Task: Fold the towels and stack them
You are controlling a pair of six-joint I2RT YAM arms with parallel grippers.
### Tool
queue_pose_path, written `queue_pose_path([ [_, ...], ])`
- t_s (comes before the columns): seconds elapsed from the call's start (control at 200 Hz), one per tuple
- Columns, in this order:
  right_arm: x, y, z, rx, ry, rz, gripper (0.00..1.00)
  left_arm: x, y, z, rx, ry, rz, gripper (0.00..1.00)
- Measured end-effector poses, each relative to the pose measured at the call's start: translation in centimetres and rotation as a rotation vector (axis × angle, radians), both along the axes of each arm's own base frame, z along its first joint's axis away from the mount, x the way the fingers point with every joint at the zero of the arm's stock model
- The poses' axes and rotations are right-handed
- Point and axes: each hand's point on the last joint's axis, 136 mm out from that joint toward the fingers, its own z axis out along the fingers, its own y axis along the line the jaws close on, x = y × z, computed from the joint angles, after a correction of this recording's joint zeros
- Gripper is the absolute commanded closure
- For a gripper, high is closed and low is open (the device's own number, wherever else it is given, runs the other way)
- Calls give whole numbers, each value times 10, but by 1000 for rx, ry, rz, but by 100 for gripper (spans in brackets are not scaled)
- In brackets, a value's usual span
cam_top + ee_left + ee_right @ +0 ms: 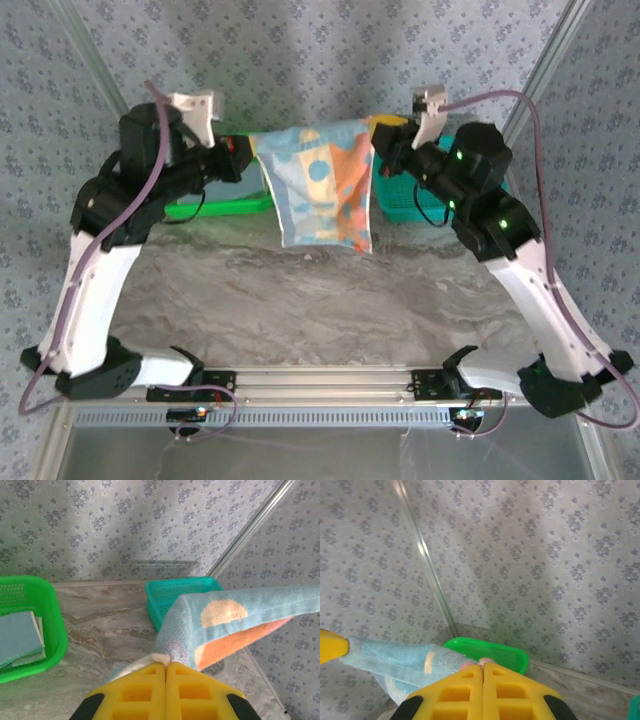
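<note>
Above the far side of the grey surface (300,300), between a green basket (215,207) on the left and a teal basket (405,208) on the right, the blue towel (325,190) with orange spots hangs spread out, its top corners pinched tight in the left fingers (150,677) and right fingers (470,677).

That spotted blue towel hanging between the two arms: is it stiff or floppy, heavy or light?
Probably floppy: the towel sags and drapes down between the left gripper and the right gripper, both shut on its upper corners. Likely light, since two corner pinches carry it. Its fuzzy weave looks unlikely to slip.
</note>
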Motion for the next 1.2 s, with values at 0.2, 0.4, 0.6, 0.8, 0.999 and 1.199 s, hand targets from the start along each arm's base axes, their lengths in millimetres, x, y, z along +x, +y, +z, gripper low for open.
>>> queue_pose_path([
  [0.2, -56, 2, -12, -12, 2, 47, 100, -49, 5, -6, -27, -10, -48, 100],
  [0.4, -65, -3, -45, -48, 87, 9, 100, -63, 5, -18, -53, 43, -48, 100],
  [0.6, -21, -10, -89, -78, 238, -97, 100, -30, 4, -60, 41, 158, 43, 100],
  [0.8, 54, -29, -157, -63, 435, -196, 100, 39, 5, -136, 100, 353, 127, 100],
  [0.999, 119, -30, -211, -37, 556, -181, 100, 103, 6, -199, 107, 487, 143, 100],
  [1.199, 165, -35, -272, -45, 678, -180, 100, 145, -2, -249, 125, 576, 119, 100],
])
